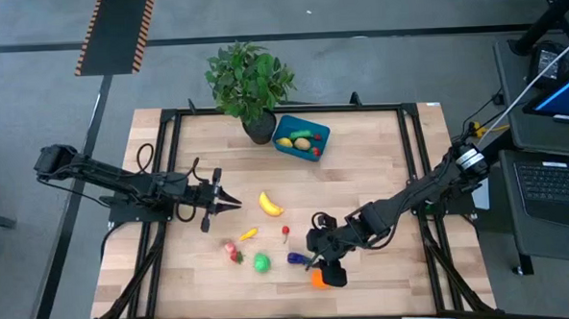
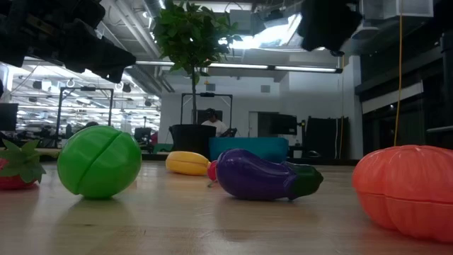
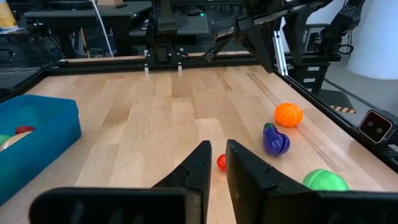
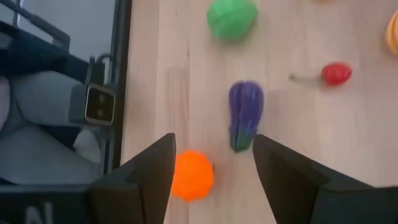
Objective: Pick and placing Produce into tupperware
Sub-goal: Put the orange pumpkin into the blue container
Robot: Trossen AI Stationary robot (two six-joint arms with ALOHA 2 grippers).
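The teal tupperware [image 1: 301, 140] stands at the far middle of the table with a few produce pieces inside. Loose produce lies on the wood: a banana [image 1: 270, 204], a small red piece [image 1: 286, 231], a strawberry [image 1: 234, 251], a green piece [image 1: 261, 263], a purple eggplant [image 4: 245, 123] and an orange piece [image 4: 193, 176]. My right gripper [image 4: 214, 152] hangs open well above the orange piece and the eggplant, which show between its fingers. My left gripper [image 3: 216, 149] waits at the left, pointing level, a narrow gap between its fingers and nothing in it.
A potted plant [image 1: 250, 84] stands just left of the tupperware at the far edge. A small orange-yellow piece [image 1: 248, 235] lies below the banana. A black frame [image 1: 168, 126] runs round the tabletop. Bare wood stretches between the tupperware and the loose pieces.
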